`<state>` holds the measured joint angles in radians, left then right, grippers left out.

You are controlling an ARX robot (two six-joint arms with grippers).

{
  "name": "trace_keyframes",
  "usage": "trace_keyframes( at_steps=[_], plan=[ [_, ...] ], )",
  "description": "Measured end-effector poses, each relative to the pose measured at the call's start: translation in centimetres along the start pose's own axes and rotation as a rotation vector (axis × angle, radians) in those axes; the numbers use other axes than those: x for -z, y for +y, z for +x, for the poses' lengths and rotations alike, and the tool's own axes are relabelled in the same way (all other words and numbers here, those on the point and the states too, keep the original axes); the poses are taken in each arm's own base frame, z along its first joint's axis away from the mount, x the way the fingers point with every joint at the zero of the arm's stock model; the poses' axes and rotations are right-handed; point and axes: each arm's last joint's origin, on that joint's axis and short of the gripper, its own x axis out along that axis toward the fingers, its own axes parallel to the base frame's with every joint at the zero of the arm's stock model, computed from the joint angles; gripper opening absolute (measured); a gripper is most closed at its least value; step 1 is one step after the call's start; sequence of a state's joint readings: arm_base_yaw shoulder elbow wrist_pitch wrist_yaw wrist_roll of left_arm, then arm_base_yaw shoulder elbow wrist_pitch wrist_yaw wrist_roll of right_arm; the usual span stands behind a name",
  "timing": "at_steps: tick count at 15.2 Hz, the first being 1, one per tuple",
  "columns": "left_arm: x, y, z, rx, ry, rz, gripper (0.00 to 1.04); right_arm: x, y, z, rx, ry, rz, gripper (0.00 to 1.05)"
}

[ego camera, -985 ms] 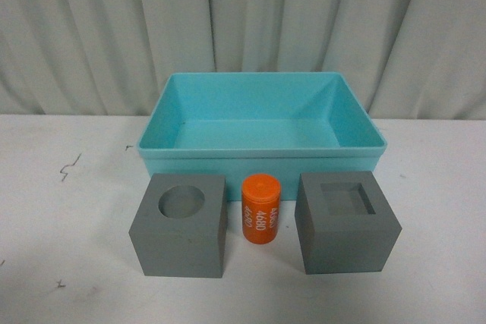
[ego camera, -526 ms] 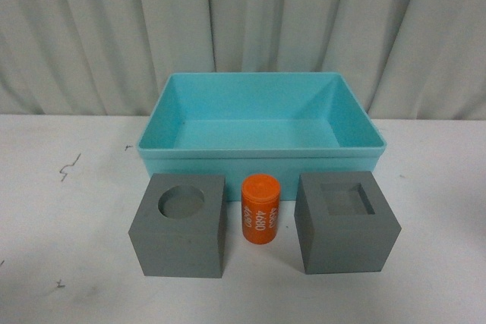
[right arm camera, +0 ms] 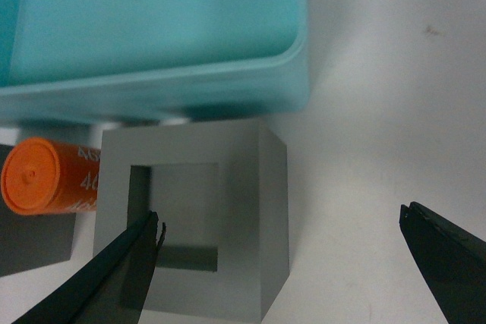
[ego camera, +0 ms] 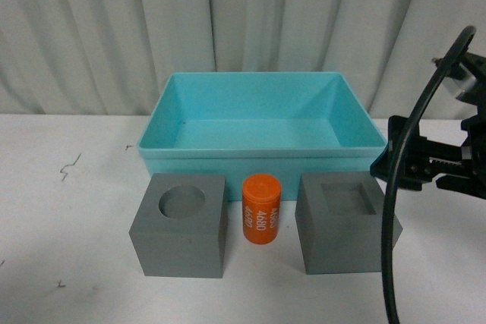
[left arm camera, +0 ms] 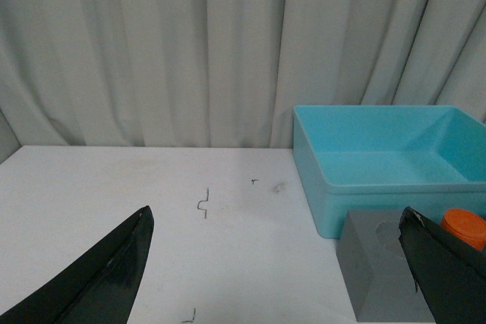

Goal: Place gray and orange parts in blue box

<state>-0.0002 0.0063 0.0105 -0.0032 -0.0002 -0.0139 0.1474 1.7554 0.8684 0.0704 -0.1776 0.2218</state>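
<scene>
Evidently nothing is lying in the blue box (ego camera: 262,152) yet: the round-recess cube (ego camera: 179,225), the orange cylinder (ego camera: 260,209) and the square-recess cube (ego camera: 345,221) are standing on the counter (ego camera: 76,210) just before it, with the right gripper (right arm camera: 279,218) hovering wide open near that last cube and the left gripper (left arm camera: 275,214) likewise spread.

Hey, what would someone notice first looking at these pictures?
The big turquoise box sits empty at the back centre of the table. Before it, a bright orange cylinder stands between the round-recess cube and the square-recess cube, both gray. The right gripper hangs open at the right, near the latter.
</scene>
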Motion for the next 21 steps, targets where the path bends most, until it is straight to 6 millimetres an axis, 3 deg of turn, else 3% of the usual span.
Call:
trace_keyframes(
  at_steps=[4, 9, 17, 18, 21],
  plan=[
    [0.0, 0.0, 0.0, 0.000, 0.000, 0.000, 0.98, -0.2, 1.0, 2.1, -0.006, 0.052, -0.032, 0.98],
    [0.0, 0.0, 0.0, 0.000, 0.000, 0.000, 0.98, -0.1, 2.6, 3.3, -0.043, 0.090, -0.058, 0.98],
    [0.0, 0.0, 0.0, 0.000, 0.000, 0.000, 0.98, 1.2, 1.0, 5.3, -0.009, 0.110, -0.002, 0.98],
    [0.0, 0.0, 0.0, 0.000, 0.000, 0.000, 0.98, 1.2, 0.9, 5.5, -0.023, 0.103, 0.016, 0.75],
    [0.0, 0.0, 0.0, 0.000, 0.000, 0.000, 0.98, 1.3, 1.2, 4.9, -0.019, 0.091, 0.018, 0.43]
  ],
)
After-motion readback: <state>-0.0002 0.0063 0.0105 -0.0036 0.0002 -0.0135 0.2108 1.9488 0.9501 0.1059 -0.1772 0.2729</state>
